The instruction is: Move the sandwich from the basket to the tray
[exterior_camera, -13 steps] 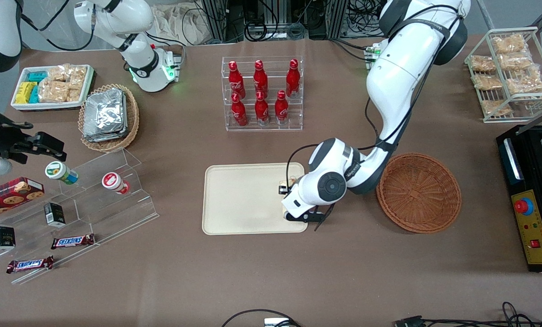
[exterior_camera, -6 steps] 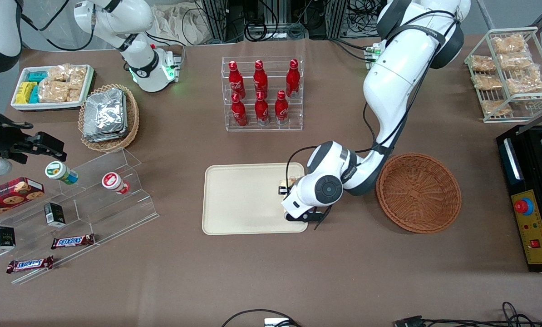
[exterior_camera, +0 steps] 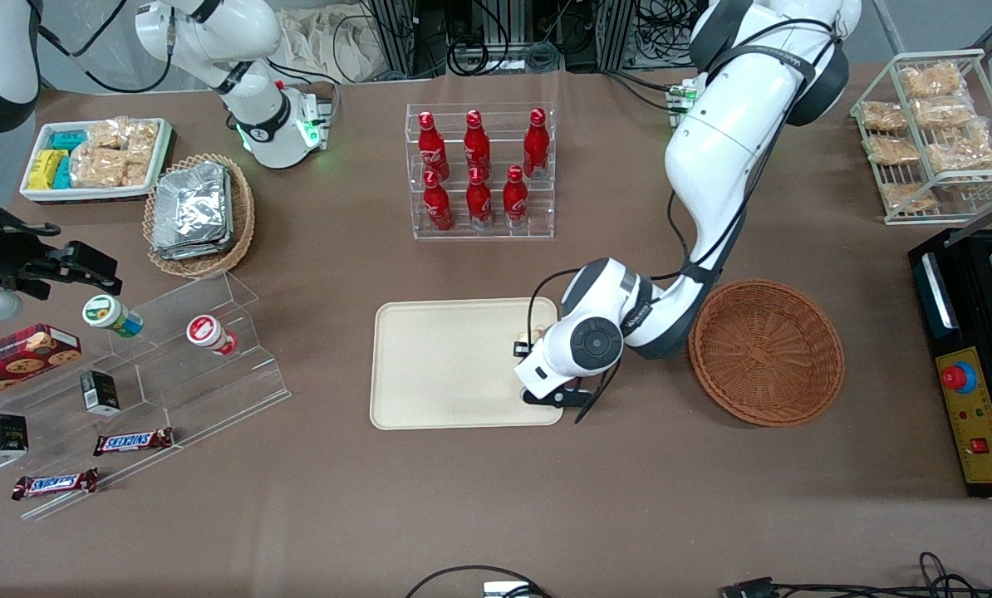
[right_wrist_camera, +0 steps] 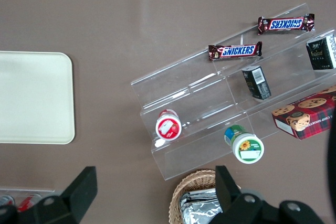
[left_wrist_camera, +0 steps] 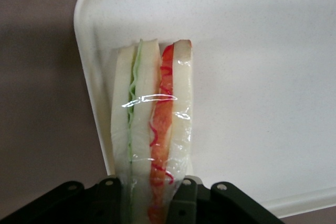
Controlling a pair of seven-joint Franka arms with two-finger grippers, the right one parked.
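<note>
Left arm's gripper point(left_wrist_camera: 149, 195) pinching a plastic-wrapped triangular white-bread sandwich point(left_wrist_camera: 152, 129) with red and green filling, hovering over the corner of the flat cream-beige plastic tray point(exterior_camera: 446, 365), round reddish-brown wicker basket point(exterior_camera: 766, 351) sitting nearby with nothing in it

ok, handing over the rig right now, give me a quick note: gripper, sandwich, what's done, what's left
Gripper: shut on the sandwich, low over the tray's end nearest the basket.
Sandwich: wrapped, clamped at one end, held over a tray corner; whether it touches the tray cannot be told.
Basket: nothing in it, beside the tray toward the working arm's end.
Done: sandwich out of the basket and carried to the tray.
Left: set it down, open the gripper, lift the arm away.
</note>
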